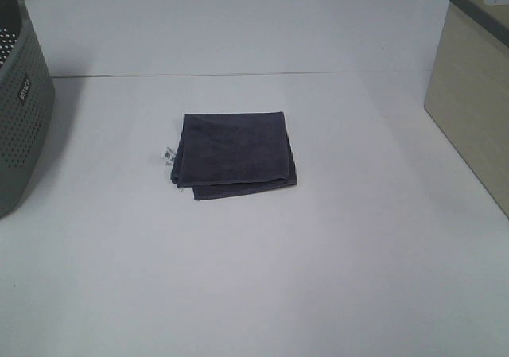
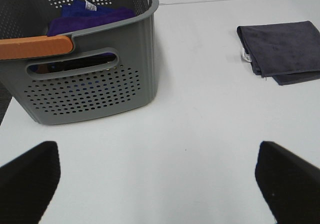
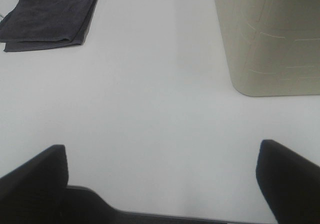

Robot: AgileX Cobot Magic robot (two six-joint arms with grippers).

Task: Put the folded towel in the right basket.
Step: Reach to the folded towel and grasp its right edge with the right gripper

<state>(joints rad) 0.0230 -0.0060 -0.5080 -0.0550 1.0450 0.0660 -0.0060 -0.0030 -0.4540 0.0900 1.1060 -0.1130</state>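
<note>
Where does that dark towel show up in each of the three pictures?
High: towel mid-table, between grey basket and beige basket.
Left wrist: towel beside the grey basket, apart.
Right wrist: towel apart from the beige basket.
Shared landmark: the white table under it, in all three.

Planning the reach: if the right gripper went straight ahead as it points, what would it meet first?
Probably bare table; the towel lies off to one side, the basket to the other.

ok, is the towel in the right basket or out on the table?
Out. The folded towel lies flat on the table, mid-scene, well apart from the beige right basket.
</note>
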